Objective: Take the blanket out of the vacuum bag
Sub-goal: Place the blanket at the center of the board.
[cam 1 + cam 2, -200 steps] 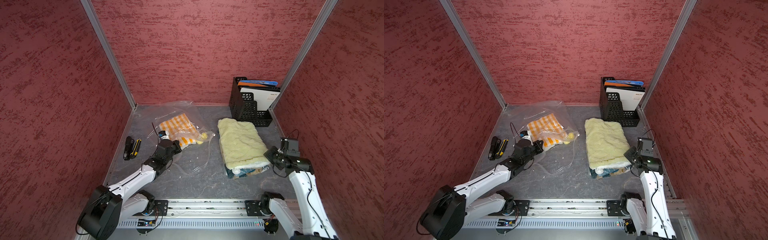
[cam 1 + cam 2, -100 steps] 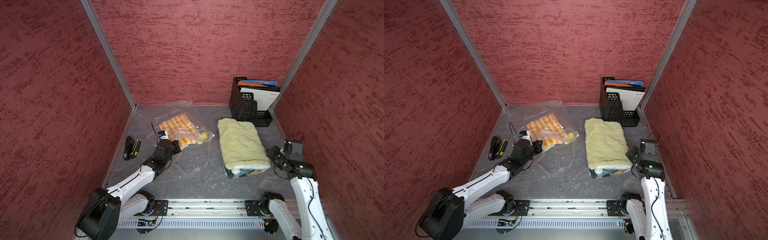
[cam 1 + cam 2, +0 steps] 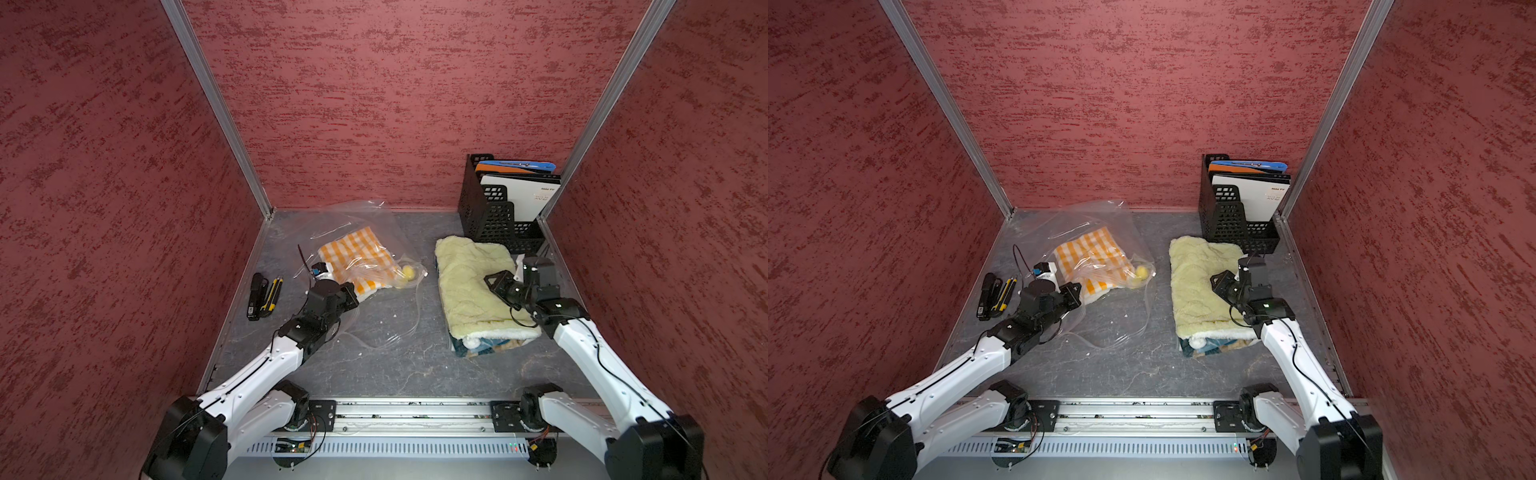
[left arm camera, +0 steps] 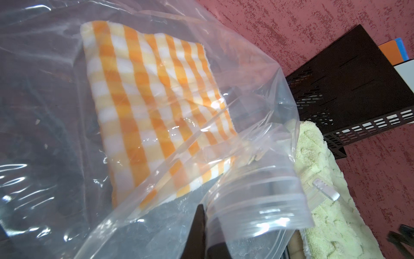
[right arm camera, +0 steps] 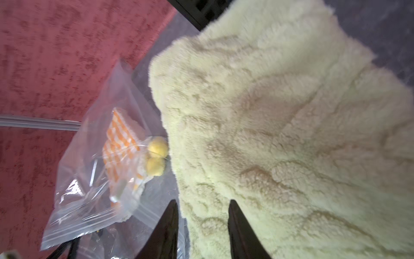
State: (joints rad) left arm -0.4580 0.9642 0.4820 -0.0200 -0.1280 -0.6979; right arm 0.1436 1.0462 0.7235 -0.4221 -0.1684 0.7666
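Left claw (image 3: 352, 298) pinches the vacuum bag (image 4: 257, 208); right claw (image 5: 201, 208), open above the blanket (image 5: 291, 112), could snag its fleece.

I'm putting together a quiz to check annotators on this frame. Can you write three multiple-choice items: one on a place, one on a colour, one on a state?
1. Where does the pale yellow blanket lie, relative to the vacuum bag?
A inside it
B beside it on the table
C under it

2. What colours is the checked cloth in the bag?
A blue and white
B green and black
C orange and white

3. How is the right gripper?
A open
B shut on the bag
C shut on the blanket

Answers:
B, it lies bare outside the plastic.
C, orange checks show through the plastic.
A, its jaws stand apart above the blanket.
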